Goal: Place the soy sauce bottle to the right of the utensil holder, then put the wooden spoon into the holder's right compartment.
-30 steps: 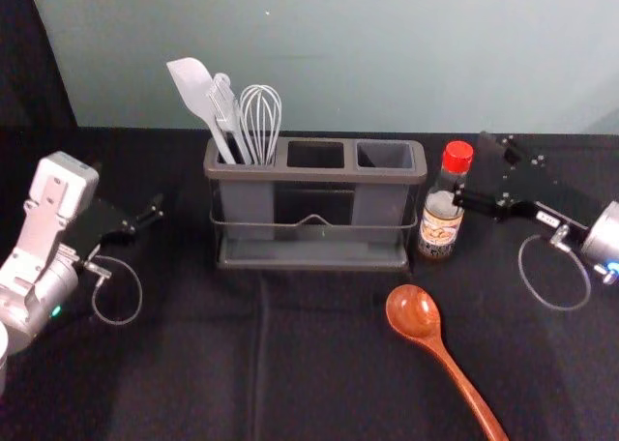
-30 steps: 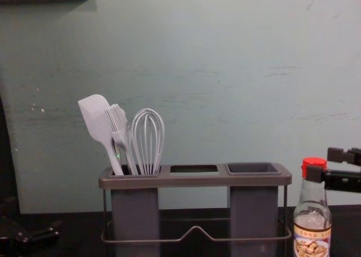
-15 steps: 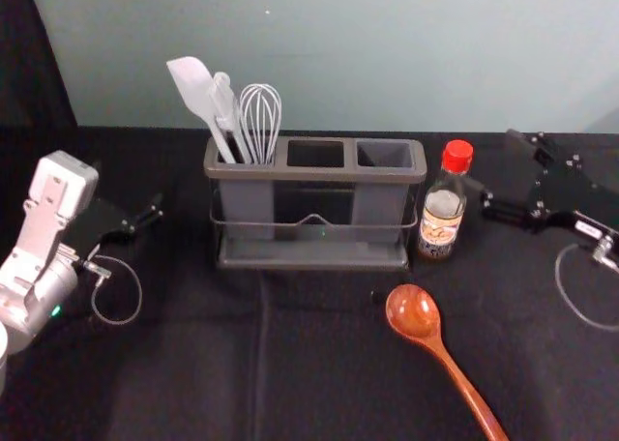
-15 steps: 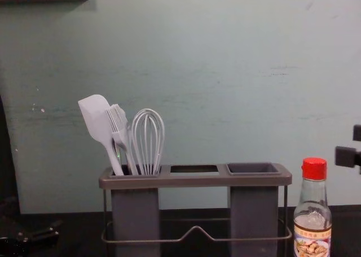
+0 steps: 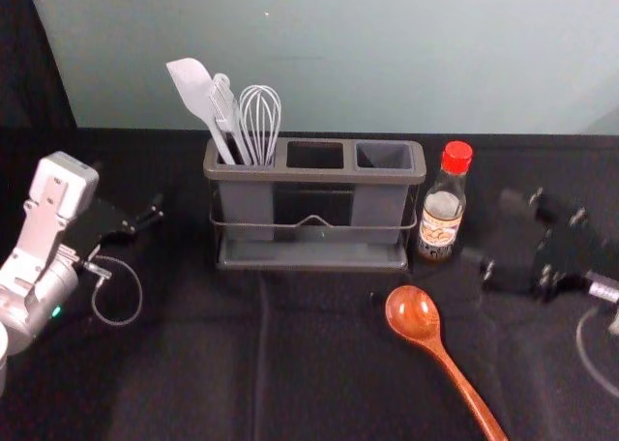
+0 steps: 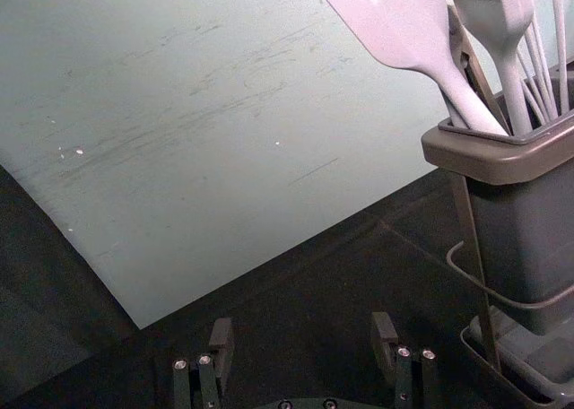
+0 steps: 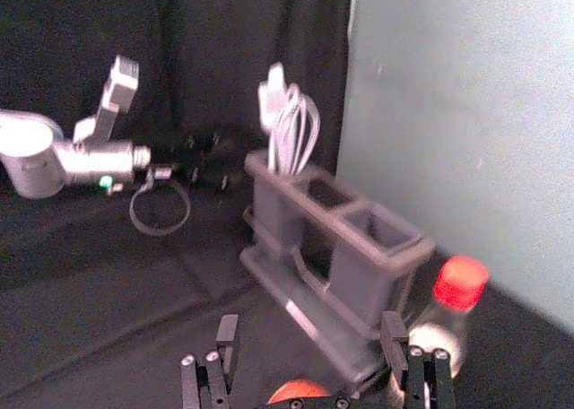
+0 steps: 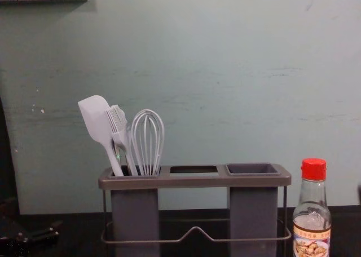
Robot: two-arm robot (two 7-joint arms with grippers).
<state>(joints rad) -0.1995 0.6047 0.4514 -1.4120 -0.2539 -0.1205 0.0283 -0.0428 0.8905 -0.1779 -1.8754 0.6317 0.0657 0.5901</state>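
Now the bottle [image 5: 440, 223] is right of the holder [image 5: 319, 174], left hand [image 6: 302, 335] and right hand [image 7: 310, 333] open at the sides, spoon [image 5: 414, 311] next.

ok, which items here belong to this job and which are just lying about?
Job:
- utensil holder
- soy sauce bottle
- wooden spoon
- right end effector, open, right of bottle

Just there:
- spatula, pastry brush, whisk, in holder
- left end effector, idle, left of holder
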